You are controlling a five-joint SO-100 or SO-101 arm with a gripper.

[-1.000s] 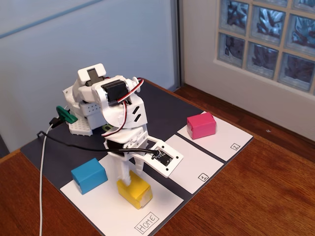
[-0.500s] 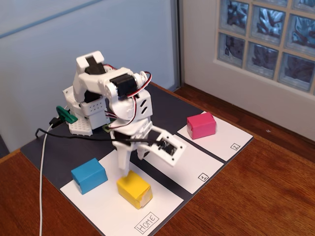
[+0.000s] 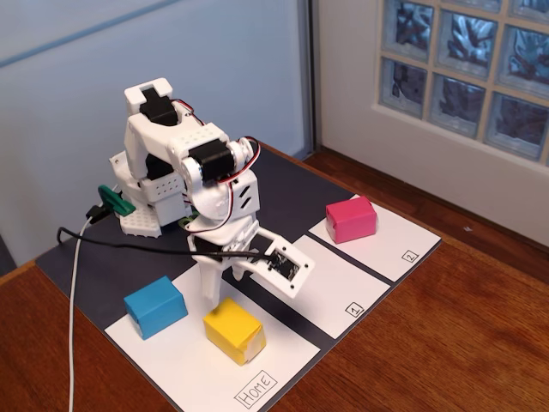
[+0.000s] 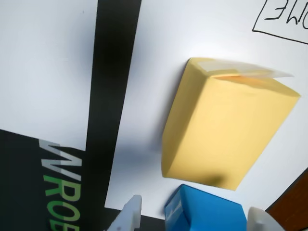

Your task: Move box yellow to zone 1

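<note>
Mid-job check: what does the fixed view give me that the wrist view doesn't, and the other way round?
Only the fixed view shows the pink box on the panel marked 2, zone 1 with nothing on it, the arm's base and its cables. Only the wrist view shows green and white lettering on the dark mat. Both show the yellow box and blue box on the Home panel, with the gripper above them, not holding either.
</note>
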